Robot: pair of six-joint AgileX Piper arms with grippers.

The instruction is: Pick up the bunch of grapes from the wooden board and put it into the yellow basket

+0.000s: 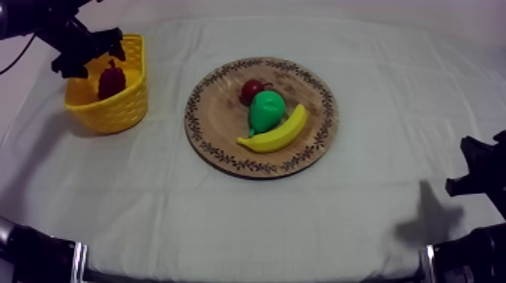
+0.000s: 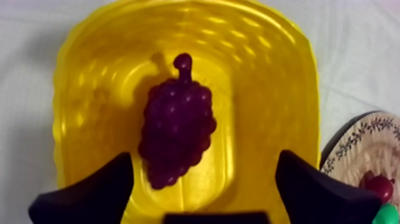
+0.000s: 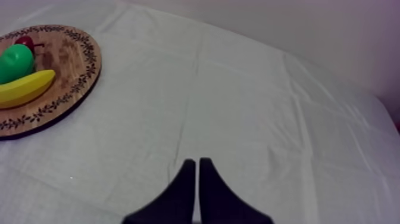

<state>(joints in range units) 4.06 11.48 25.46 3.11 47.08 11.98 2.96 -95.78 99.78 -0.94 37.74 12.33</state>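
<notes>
Yellow against grey-white cloth: the yellow basket (image 1: 120, 111) stands near the far left corner of the tabletop (image 1: 361, 218). The bunch of grapes (image 1: 111, 80), dark purple, lies inside it on the basket's floor. Our left gripper (image 2: 205, 156) hangs right over the basket, its two black fingers (image 2: 89, 196) spread wide with nothing between them. The grapes lie below the gap, and neither finger touches them.

We see the basket well apart from the wooden board (image 1: 218, 120), which sits at the middle of the tabletop, its patterned rim ringing three toy fruits. On the board the small red fruit (image 1: 249, 92) lies toward the far side, and the green pear (image 1: 266, 111) touches it on the near side. The banana (image 1: 275, 132) curves along the pear's near right flank, pressed against it.

Our right gripper (image 3: 197, 170) sits low by the near right corner of the tabletop, well apart from the board. Its fingers are pressed together into a narrow wedge that holds nothing and points out across the cloth.
</notes>
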